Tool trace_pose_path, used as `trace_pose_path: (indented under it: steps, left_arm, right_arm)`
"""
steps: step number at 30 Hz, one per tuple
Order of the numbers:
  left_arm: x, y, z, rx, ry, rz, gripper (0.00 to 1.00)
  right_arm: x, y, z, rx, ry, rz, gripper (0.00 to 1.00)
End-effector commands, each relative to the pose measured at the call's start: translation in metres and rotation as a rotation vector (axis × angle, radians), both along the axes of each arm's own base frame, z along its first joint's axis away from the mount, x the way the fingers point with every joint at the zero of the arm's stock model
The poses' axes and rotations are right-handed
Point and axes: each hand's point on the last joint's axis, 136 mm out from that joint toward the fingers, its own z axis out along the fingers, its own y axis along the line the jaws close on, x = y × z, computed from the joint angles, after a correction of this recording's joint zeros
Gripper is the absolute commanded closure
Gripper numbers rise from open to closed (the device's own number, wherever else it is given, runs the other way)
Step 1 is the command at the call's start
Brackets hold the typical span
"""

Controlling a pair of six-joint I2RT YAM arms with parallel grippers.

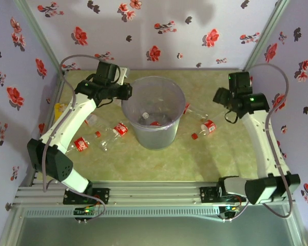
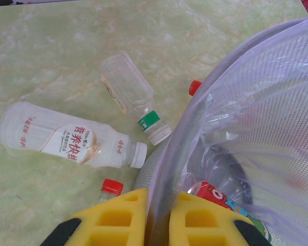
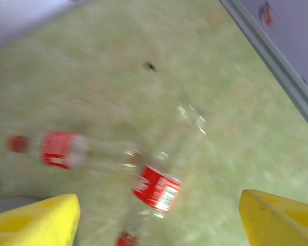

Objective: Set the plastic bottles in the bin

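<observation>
At table [image 1: 205, 159] centre: bin [image 1: 155, 137], rim pinched by left gripper [image 2: 159, 202]. Inside: at least two bottles [image 1: 150, 121]. Left of bin: several loose bottles [image 1: 81, 144]. Right: two red-labelled bottles [image 1: 208, 126] below right gripper [image 3: 156, 200], wide, empty. Most work left.

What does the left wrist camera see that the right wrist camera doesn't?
Left wrist: the bin, its rim pinched in the shut left gripper, plus a white-labelled bottle and a green-banded bottle lying beside it.
Right wrist: two blurry red-labelled bottles lying on the table below the wide-open right gripper, and a grey rail by the wall.
Both: yellow finger pads, green marbled table, red bottle caps.
</observation>
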Motion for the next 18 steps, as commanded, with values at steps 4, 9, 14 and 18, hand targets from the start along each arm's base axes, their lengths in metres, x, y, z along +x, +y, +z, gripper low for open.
trace_pose_path:
  steps: [4,9,14,18]
  left_arm:
    - [0.008,0.004,-0.003,0.003,-0.031,0.023,1.00]
    - [0.007,0.004,0.000,-0.002,-0.038,0.024,1.00]
    - [0.006,0.005,0.003,-0.006,-0.051,0.022,1.00]
    - [0.006,0.005,0.004,-0.007,-0.054,0.022,1.00]
  right_arm:
    - [0.000,0.001,-0.091,0.105,0.130,-0.094,0.21]
    - [0.005,-0.001,-0.136,0.104,0.199,-0.122,0.23]
    - [0.014,0.004,-0.162,0.140,0.239,-0.106,0.22]
    - [0.021,0.004,-0.179,0.170,0.259,-0.107,0.18]
